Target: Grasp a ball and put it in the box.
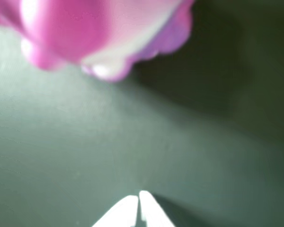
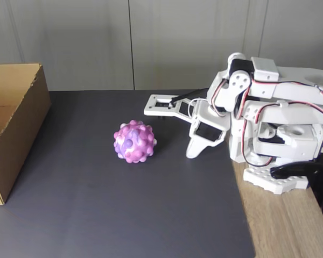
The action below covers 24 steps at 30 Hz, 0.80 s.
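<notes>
Ball: the ball [image 2: 134, 141], bumpy and marbled purple, pink and white, sits free on the dark mat [image 2: 124, 204], to the left of the gripper in the fixed view and apart from it. In the wrist view it is a blurred pink mass [image 1: 99, 33] at the top edge, ahead of the fingertips.

Gripper: the gripper [image 1: 138, 201] has its two white tips together, or nearly so, with only a thin seam between them in the wrist view. In the fixed view it [image 2: 196, 150] points nearly level to the left, low over the mat, holding nothing.

Box: the box [image 2: 16, 129] stands beyond the ball from the gripper, at the left edge of the fixed view, its top open.

Counter: the wooden counter [image 2: 280, 226] carries the arm; the mat covers the rest.

Stage: by my reading, the grasp is not yet begun.

Risks: if the tips reach the ball without parting wide, they would likely shove it, and a round ball rolls off. A pinch on the bumps alone could slip, since the rubbery skin gives. The box wall is tall; a low carry might strike its rim.
</notes>
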Each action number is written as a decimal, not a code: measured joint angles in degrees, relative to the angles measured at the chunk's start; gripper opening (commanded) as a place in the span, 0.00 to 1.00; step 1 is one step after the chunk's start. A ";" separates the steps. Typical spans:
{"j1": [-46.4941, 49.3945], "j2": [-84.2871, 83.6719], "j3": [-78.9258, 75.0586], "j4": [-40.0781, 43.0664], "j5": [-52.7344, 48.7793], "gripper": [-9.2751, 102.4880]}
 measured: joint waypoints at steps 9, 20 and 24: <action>0.35 -1.05 -8.88 0.53 4.31 0.08; -2.02 -23.38 -28.92 -6.94 4.48 0.08; -2.02 -35.33 -38.94 -11.25 4.48 0.08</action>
